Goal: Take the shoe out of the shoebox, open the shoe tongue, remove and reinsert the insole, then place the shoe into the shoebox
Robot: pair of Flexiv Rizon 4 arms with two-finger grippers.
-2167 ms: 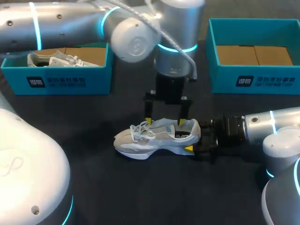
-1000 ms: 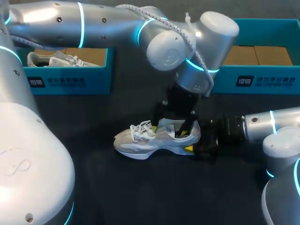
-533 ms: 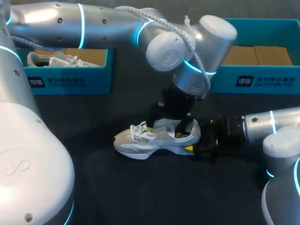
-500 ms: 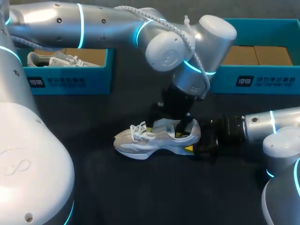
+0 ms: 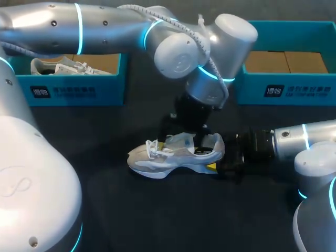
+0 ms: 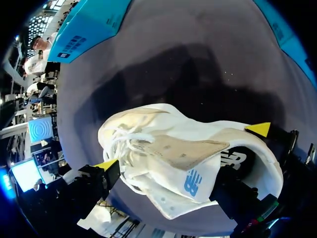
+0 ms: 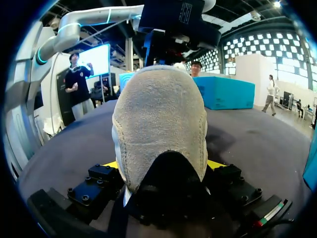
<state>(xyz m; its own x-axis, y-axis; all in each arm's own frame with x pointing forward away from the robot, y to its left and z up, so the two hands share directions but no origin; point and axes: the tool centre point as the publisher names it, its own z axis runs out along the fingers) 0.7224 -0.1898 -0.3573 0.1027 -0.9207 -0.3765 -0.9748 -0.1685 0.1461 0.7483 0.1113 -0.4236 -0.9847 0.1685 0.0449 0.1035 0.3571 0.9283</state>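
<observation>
Shoe sits on its sole near the middle of the table, toe toward the left edge, heel toward the right edge, outside both boxes.

Right gripper comes in low from the right edge. Its fingers are pressed on either side of the heel, pinning the shoe.

Left gripper hangs over the shoe opening with fingers spread wide, one tip beside the laces, the other near the heel collar. The tongue lies between them and is not pinched.

Handling, judged:
- Light shoe, soft pale upper, fuzzy suede-like heel patch, so fair grip and nothing fragile.
- The heel looks the firmest part and the best place to clamp.
- The thick white sole looks springy and should keep its shape.
- The tongue is thin, padded and floppy, white with a blue mark and a tan panel. Pinch it at the free top edge and pull toward the toe.
- The laces are loose and could snag a fingertip.
- The insole is seen inside the shoe opening. It is likely thin bendy foam, best taken at the heel end.

Left box and right box stand along the far edge. Both are teal card with stiff walls and brown floors. The left box holds a second shoe.
</observation>
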